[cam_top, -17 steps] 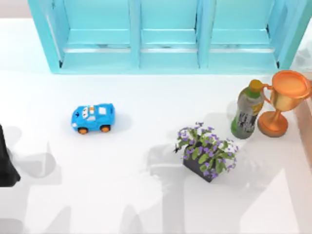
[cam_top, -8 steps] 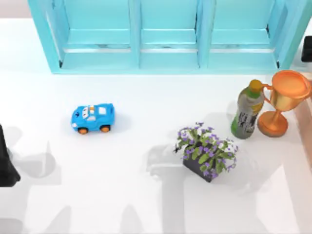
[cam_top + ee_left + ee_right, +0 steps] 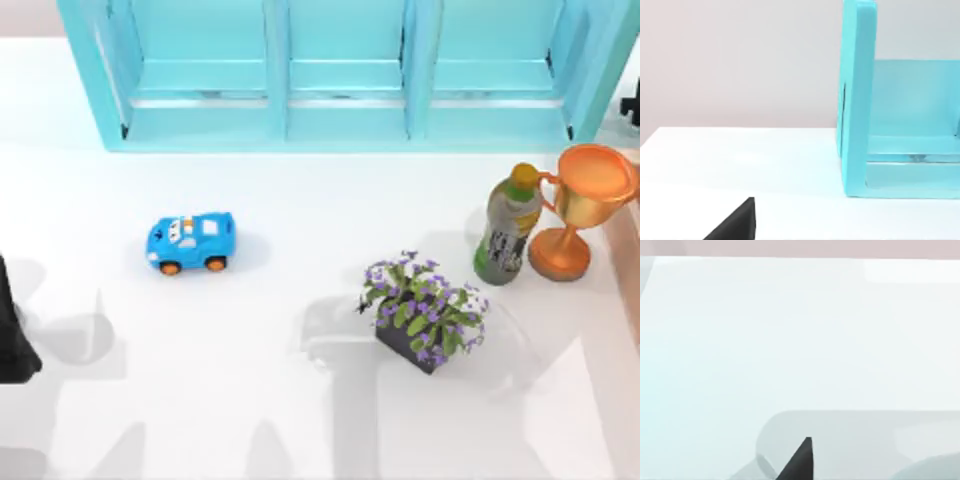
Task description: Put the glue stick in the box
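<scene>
The glue stick and the box are out of view. My left arm (image 3: 12,340) is a black shape at the table's left edge, nearer the front than the blue toy car. A dark corner of my left gripper (image 3: 737,222) sits low in the left wrist view, with the white table and the turquoise shelf unit (image 3: 860,100) beyond it. A small black part of my right arm (image 3: 632,105) pokes in at the far right edge, beside the shelf unit's end. In the right wrist view a dark tip of my right gripper (image 3: 800,460) hangs over the bare white table.
A turquoise shelf unit (image 3: 340,75) with three open bays spans the back. A blue toy car (image 3: 190,241) stands at centre left. A potted purple-flowered plant (image 3: 425,315), a green bottle (image 3: 507,225) and an orange trophy cup (image 3: 580,205) crowd the right side.
The right arm's black part came into sight at the far right edge half a second ago and now shows less of itself. The shadows on the right have shifted. The left arm is still.
</scene>
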You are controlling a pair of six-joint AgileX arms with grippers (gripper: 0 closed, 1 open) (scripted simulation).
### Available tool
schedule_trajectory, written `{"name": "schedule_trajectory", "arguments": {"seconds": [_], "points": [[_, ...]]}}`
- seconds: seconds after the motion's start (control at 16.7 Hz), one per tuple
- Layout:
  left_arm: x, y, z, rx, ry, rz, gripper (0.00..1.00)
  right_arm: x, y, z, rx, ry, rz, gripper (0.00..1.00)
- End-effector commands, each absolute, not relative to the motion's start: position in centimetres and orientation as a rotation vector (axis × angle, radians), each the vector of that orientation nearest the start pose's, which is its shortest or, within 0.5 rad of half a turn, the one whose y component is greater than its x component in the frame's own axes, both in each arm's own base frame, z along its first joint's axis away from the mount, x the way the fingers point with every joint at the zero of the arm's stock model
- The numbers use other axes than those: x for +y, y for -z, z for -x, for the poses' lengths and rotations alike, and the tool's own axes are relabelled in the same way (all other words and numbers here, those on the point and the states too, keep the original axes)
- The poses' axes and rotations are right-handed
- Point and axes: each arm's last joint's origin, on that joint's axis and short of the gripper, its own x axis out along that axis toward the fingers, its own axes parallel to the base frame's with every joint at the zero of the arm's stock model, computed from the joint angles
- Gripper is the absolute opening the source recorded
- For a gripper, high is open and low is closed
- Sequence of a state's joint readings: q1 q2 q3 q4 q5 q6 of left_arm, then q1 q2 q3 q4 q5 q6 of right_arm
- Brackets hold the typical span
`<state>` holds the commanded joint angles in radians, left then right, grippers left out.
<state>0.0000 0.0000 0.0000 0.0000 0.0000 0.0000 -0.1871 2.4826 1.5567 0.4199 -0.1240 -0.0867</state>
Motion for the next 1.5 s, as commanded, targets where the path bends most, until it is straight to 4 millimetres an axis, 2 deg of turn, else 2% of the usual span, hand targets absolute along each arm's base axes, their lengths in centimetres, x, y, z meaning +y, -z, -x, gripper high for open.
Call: {"name": "schedule_trajectory", "arguments": {"seconds": [0.36, 0.42, 0.96, 1.08, 1.32, 1.5], "points": [[-0.1, -16.0, -10.6, 0.000, 0.000, 0.000, 1.00, -8.6, -5.3, -50.8, 0.502, 0.015, 0.015, 0.02], [-0.1, -16.0, -10.6, 0.000, 0.000, 0.000, 1.00, -8.6, -5.3, -50.8, 0.502, 0.015, 0.015, 0.00], [-0.1, -16.0, -10.6, 0.000, 0.000, 0.000, 1.00, -8.9, -5.7, -50.9, 0.497, 0.021, 0.013, 0.00], [-0.1, -16.0, -10.6, 0.000, 0.000, 0.000, 1.00, -10.0, -7.6, -51.0, 0.478, 0.059, -0.003, 0.00], [-0.1, -16.0, -10.6, 0.000, 0.000, 0.000, 1.00, -13.3, -12.6, -50.4, 0.479, 0.162, -0.047, 0.00], [-0.1, -16.0, -10.6, 0.000, 0.000, 0.000, 1.00, -13.4, -15.2, -49.8, 0.505, 0.169, -0.059, 0.00]]}}
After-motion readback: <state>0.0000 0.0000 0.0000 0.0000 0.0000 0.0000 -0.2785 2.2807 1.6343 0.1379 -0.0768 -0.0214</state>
